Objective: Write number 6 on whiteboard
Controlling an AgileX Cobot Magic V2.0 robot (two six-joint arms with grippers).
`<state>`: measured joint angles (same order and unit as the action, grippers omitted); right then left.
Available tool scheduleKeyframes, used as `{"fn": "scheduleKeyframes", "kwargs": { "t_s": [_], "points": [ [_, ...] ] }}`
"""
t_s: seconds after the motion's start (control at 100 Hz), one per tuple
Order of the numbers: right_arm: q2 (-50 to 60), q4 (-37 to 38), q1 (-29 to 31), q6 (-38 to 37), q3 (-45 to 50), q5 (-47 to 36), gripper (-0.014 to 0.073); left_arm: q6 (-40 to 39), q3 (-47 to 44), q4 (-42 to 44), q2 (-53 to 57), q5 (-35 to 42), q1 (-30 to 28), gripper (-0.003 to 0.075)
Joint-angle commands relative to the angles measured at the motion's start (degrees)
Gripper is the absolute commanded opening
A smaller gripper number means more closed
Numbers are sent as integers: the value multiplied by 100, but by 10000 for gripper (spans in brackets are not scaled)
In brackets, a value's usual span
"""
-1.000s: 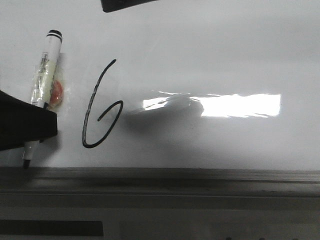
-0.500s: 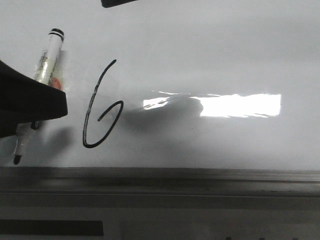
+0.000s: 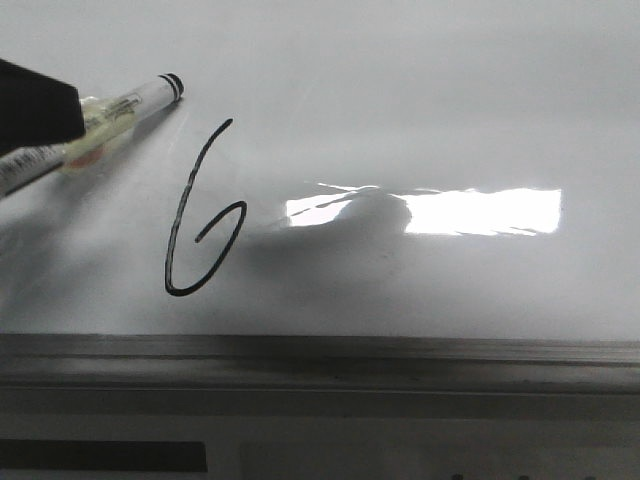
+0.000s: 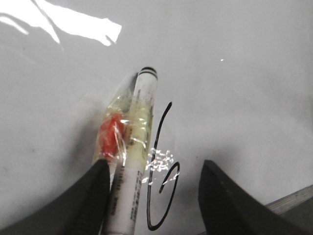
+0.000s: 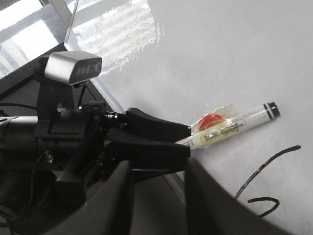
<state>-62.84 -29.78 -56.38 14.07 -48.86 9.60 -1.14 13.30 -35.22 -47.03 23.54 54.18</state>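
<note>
The number 6 is a thin black slanted stroke on the glossy pale whiteboard. It also shows in the left wrist view and partly in the right wrist view. My left gripper hangs at the far left, above and left of the 6. Its jaws are closed. A white marker with a black-ringed end is held between them, with clear tape and a red scrap wrapped on it. My right gripper is open and empty, facing the left gripper.
A grey metal rail runs along the board's near edge. A bright white rectangular glare lies right of the 6, with a soft shadow beside it. The left arm's body and camera fill one side of the right wrist view.
My left gripper has moved up and to the left with the marker. The marker has swung from near upright to slanting, and its tip has left the board's lower edge.
</note>
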Motion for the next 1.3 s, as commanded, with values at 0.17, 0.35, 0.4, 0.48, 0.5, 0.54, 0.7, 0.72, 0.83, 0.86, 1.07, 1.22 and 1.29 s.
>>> {"fn": "scheduleKeyframes", "kwargs": {
  "t_s": [0.17,0.35,0.4,0.48,0.5,0.54,0.7,0.72,0.83,0.86,1.07,1.22,1.29],
  "points": [
    [631,63,8,55,230,-425,-64,952,138,-79,830,351,12,376],
    [1068,63,8,55,632,-436,-64,1865,138,-1120,1047,392,12,376],
    [1173,63,8,55,684,-436,-64,1924,138,-1187,1046,392,12,376],
    [1273,63,8,55,729,-436,-64,1924,138,-1187,1046,392,12,376],
    [1297,63,8,55,729,-436,-64,1924,138,-1187,1046,392,12,376],
    [1316,63,8,55,729,-436,-64,1924,138,-1187,1046,392,12,375],
    [1326,63,8,55,729,-448,-64,1924,138,-1187,1046,392,12,365],
    [1326,63,8,55,729,-448,-64,1924,138,-1187,1046,392,12,365],
    [1316,63,8,55,729,-448,-64,1924,138,-1187,1046,392,12,365],
    [1316,63,8,55,729,-448,-64,1924,138,-1187,1046,392,12,351],
    [1316,63,8,55,729,-469,-64,2016,138,-1225,1046,406,12,-21],
    [1316,63,8,55,729,-508,-64,2074,138,-1299,1046,679,12,-20],
    [1316,63,8,55,729,-508,-64,2074,138,-1299,1046,774,12,-20]
  ]
}}
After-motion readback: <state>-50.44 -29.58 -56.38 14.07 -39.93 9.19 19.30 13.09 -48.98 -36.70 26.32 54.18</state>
